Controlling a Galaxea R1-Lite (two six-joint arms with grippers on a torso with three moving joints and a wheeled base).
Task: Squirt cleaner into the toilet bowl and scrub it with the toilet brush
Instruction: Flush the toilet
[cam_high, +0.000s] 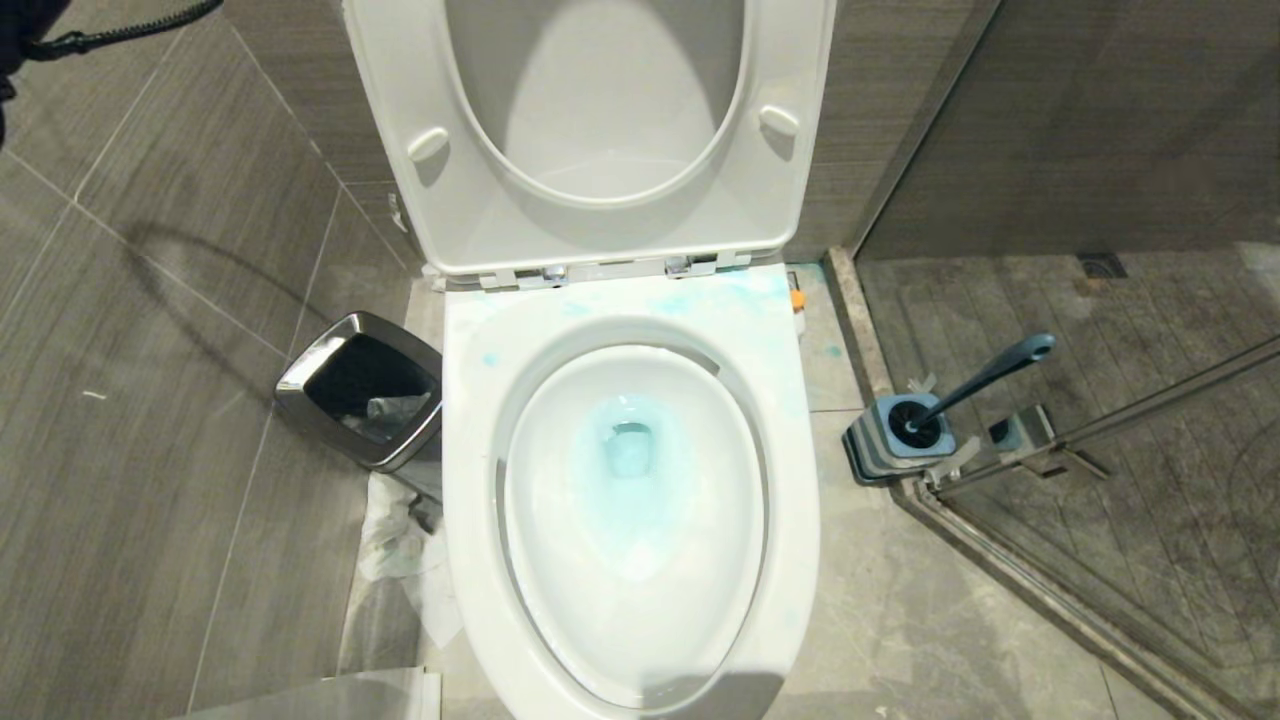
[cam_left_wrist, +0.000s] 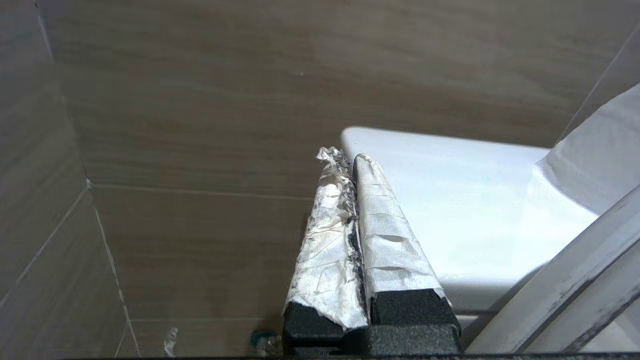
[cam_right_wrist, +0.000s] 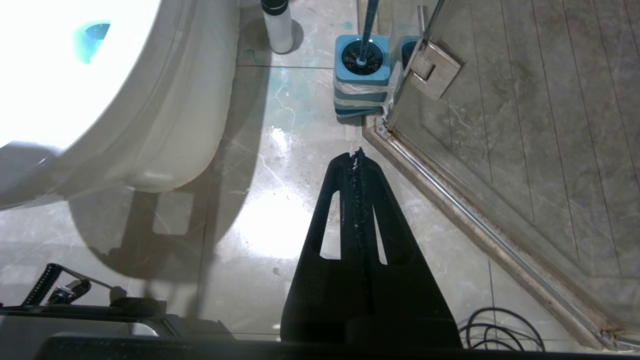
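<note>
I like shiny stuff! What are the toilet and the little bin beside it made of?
The toilet bowl looks like glossy white porcelain: it is smooth and catches the light. The little bin seems to be polished metal, since its rim mirrors the floor, though it could be chromed plastic.

one toilet bowl (cam_high: 640, 600), with one seat (cam_high: 420, 210) and one lid (cam_high: 600, 90) tipped up behind it, and two small bumpers on the seat's underside, two chrome hinges at the back. one pool of turquoise cleaner (cam_high: 628, 470) down in the bowl, plus a few pale blue smears on the rim, too blurred together to count. one toilet brush (cam_high: 985, 378) standing in one holder (cam_high: 900, 440). one chrome-rimmed waste bin (cam_high: 362, 402). one white cylinder with a dark cap (cam_right_wrist: 278, 25) on the floor. two pincers, left pincer (cam_left_wrist: 347, 160) and right pincer (cam_right_wrist: 357, 155), each with two fingers pressed together
</note>
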